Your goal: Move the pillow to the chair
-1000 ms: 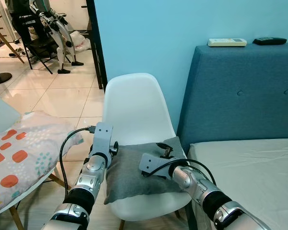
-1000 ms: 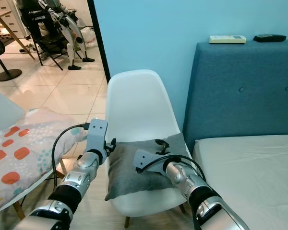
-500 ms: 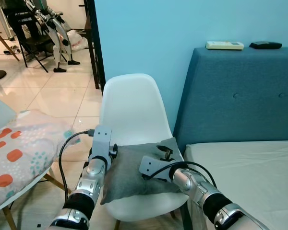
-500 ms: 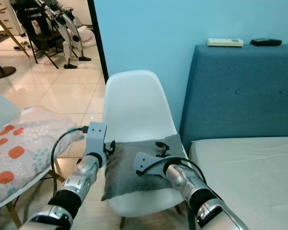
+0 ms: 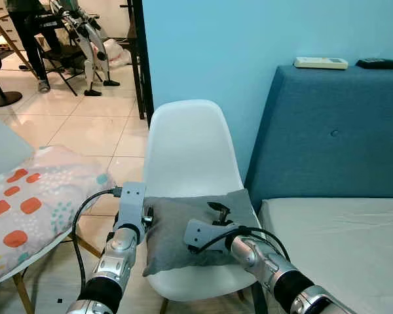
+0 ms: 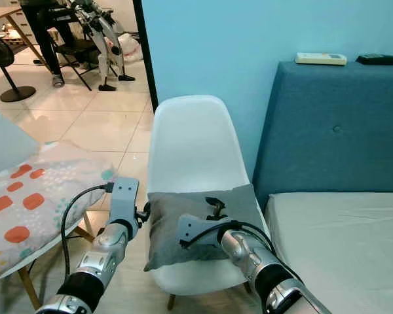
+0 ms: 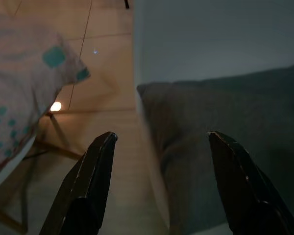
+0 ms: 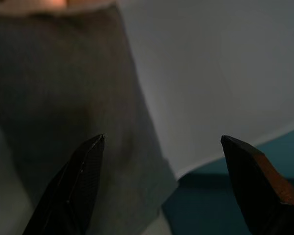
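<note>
- Grey pillow [image 5: 195, 229] lies flat on the white chair [image 5: 187, 150] seat, between the 2 grippers.
- Left gripper [image 7: 161, 161] and right gripper [image 8: 161, 166] are now spread wide, gripping nothing, fingers astride the pillow's edges.
- Compared with 1 s ago, both have backed off slightly; placement appears complete.

Readable text: none in any of the views.
Remote control [image 5: 320, 63], upper right of the frame on top of the blue headboard [image 5: 334, 131]: any button markings too small to read.
Dark object [image 5: 379, 63] beside it at the far upper right: no lettering can be made out.
Patterned cushion [image 5: 33, 209], lower left: orange blobs and teal dots, no letters or numbers.
Wrist views: dark, with no labels to be seen.
</note>
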Controlling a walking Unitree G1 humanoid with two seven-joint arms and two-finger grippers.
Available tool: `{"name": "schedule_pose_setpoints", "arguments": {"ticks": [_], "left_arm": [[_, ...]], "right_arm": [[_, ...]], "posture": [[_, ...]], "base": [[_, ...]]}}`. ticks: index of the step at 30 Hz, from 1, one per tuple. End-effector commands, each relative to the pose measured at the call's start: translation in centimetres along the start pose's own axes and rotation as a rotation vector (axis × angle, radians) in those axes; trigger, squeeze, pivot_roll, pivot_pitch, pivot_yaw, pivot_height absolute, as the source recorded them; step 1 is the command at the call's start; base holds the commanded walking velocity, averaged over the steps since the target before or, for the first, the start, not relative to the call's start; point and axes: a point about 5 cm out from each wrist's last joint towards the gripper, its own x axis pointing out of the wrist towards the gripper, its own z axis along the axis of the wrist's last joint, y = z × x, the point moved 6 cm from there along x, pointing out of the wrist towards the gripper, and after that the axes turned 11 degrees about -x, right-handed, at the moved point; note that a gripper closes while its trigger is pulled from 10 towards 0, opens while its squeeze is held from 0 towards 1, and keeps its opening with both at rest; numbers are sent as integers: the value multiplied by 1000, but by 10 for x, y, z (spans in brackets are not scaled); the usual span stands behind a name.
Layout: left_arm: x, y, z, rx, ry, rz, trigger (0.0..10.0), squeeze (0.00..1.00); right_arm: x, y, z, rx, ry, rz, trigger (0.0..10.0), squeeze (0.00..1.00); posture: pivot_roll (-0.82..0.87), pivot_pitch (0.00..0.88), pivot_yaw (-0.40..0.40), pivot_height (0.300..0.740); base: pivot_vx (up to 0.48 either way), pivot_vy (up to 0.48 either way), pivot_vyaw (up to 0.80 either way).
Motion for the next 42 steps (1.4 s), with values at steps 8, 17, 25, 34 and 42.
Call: {"name": "schedule_pose_setpoints", "arguments": {"ticks": [8,17,25,34,42], "left_arm": [[-14,18,-28,2,47,90,10000,0],[-19,24,-33,3,39,101,10000,0],[-17,33,-40,19,65,130,10000,0],[-15,34,-41,6,76,120,10000,0],[-16,37,-51,43,104,110,10000,0]], "right_arm": [[1,-8,-19,906,95,37,10000,0],[-4,-4,-38,1346,144,-97,10000,0],[-18,28,-51,1539,116,-97,10000,0],[-25,7,-52,1358,56,-268,10000,0],[-11,34,-23,1536,15,-70,10000,0]], "posture": [[-18,113,-40,740],[-43,107,-42,740],[-8,69,-33,740],[-10,80,-15,740],[4,98,-39,740]], "base": [[0,0,0],[0,0,0],[0,0,0],[0,0,0],[0,0,0]]}}
